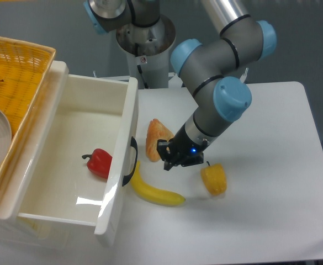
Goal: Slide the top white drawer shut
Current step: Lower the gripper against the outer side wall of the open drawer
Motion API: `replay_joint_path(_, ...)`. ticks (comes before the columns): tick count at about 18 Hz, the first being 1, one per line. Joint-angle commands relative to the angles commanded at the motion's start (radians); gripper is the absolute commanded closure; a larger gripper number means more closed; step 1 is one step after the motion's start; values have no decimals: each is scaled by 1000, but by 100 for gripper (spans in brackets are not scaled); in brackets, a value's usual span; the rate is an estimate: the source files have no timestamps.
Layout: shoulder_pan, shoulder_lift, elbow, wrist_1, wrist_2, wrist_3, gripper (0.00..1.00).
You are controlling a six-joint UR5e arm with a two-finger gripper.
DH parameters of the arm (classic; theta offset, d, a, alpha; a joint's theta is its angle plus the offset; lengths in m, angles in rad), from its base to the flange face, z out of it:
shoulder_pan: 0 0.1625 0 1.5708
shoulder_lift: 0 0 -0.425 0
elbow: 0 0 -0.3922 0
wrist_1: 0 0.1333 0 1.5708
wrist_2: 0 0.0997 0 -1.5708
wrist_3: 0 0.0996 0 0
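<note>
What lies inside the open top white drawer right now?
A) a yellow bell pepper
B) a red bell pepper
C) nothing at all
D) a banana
B: a red bell pepper lies on the floor of the top white drawer, while the banana and the yellow bell pepper lie outside it on the table.

A white table [271, 221] stands before a plain grey wall [40, 22].
</note>
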Motion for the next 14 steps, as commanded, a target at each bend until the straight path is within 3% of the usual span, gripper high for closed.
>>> replay_joint_path(14,-64,38,-8,-17,-48,-40,91)
